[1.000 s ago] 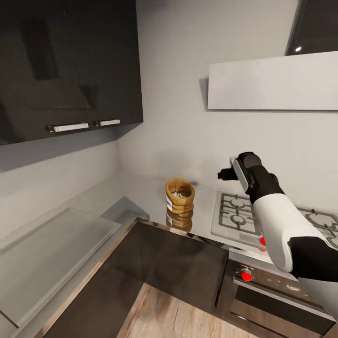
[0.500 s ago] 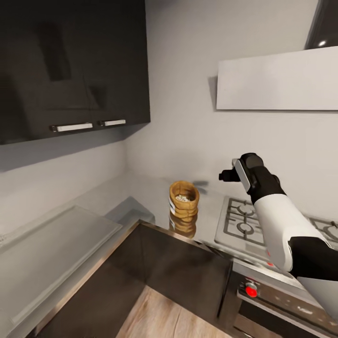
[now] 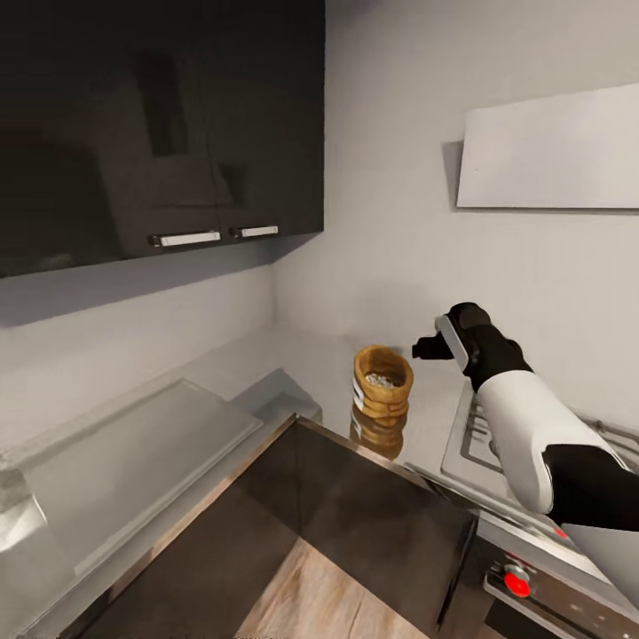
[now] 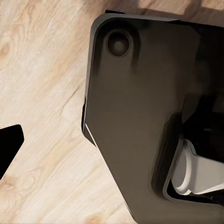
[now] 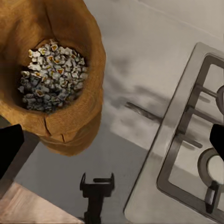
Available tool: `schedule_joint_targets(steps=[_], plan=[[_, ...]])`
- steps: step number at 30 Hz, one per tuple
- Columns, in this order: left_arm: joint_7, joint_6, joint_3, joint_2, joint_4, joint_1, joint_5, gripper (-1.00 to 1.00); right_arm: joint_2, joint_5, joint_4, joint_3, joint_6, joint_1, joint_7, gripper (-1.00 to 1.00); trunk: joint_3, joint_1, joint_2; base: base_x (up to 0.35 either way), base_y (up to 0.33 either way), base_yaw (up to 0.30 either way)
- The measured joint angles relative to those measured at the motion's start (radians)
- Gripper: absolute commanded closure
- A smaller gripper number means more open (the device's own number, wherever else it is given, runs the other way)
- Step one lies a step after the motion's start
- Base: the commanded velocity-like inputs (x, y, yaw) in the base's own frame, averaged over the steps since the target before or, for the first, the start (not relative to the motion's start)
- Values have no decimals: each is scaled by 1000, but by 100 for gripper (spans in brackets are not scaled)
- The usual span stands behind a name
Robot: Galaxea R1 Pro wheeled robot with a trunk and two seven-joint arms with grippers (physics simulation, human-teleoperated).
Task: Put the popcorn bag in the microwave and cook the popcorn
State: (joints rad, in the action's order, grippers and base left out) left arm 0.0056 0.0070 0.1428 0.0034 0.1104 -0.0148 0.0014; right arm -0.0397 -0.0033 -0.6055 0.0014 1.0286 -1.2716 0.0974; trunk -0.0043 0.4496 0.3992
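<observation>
The popcorn bag (image 3: 383, 385), a tan sack with a rolled rim and white label, stands upright on the steel countertop (image 3: 311, 364) near the corner. In the right wrist view the popcorn bag (image 5: 70, 112) holds pale popcorn (image 5: 51, 77). My right gripper (image 3: 424, 347) hovers just right of the bag and slightly above its rim. It is open, with its fingertips (image 5: 8, 149) spread wide and nothing between them. The left gripper (image 4: 112, 144) hangs low over the wooden floor beside my dark base, and one fingertip (image 4: 9, 144) shows. The microwave is out of view.
A gas hob (image 3: 484, 444) with grey grates lies just right of the bag, under my right arm. Below it is an oven with a red knob (image 3: 516, 581). Dark wall cabinets (image 3: 160, 133) hang over the left worktop. A white hood (image 3: 550, 151) is on the wall.
The whole picture has slid right, so the camera moved. Relative to the bag, my right gripper has come closer, from over the hob's edge to beside the rim.
</observation>
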Motion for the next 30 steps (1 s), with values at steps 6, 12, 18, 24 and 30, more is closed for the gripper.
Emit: schedule_joint_targets(steps=[6, 12, 18, 24, 30], plan=[[0, 0, 0, 0, 0, 0, 0, -100, 0, 0, 31, -1, 1, 0, 1, -100, 0, 0, 0, 0, 0, 278], [0, -1, 0, 0, 0, 0, 0, -100, -1, 1, 37, -83, 2, 0, 2, -100, 0, 0, 0, 0, 0, 262], [0, 0, 0, -1, 0, 0, 0, -100, -1, 1, 37, -151, 2, 0, 2, -100, 0, 0, 0, 18, -13, 43], [0, 0, 0, -1, 0, 0, 0, -100, -2, 5, 37, -240, 2, 0, 116, -100, 0, 0, 0, 132, -135, 2], [0, 0, 0, 0, 0, 0, 0, -100, -2, 2, 37, -424, -4, 0, 342, -100, 0, 0, 0, 12, -15, 0]])
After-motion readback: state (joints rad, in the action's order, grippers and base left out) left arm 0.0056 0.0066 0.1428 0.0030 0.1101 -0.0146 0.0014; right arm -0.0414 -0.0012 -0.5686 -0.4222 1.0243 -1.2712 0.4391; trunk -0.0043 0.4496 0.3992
